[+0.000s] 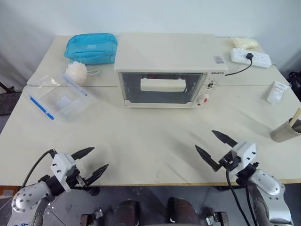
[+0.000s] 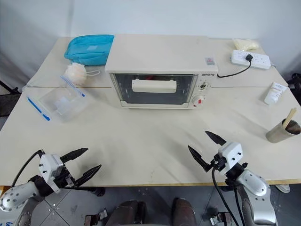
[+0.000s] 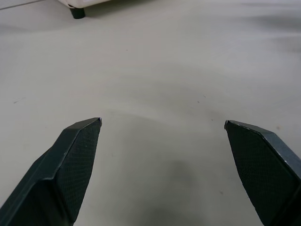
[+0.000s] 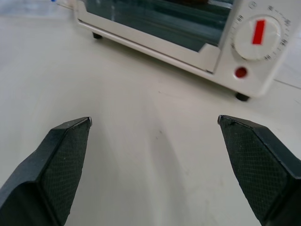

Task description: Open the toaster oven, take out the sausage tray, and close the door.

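The cream-white toaster oven (image 1: 164, 56) stands at the middle back of the table, its glass door (image 1: 162, 88) shut, with the cream bar handle (image 1: 162, 84) across the pane. Two knobs sit on its right panel, the lower one (image 4: 257, 36) red-marked. The sausage tray is hidden. My left gripper (image 1: 95, 163) hovers open over the table's near left edge. My right gripper (image 1: 212, 147) is open near the front right, pointing toward the oven. Nothing is between either pair of fingers.
A clear blue-edged plastic box (image 1: 59, 100) lies left of the oven, with a white puff (image 1: 76, 72) and a blue pouch (image 1: 91, 48) behind it. A power strip (image 1: 251, 57), a white tube (image 1: 277, 92) and a metal cup (image 1: 285, 130) stand at the right.
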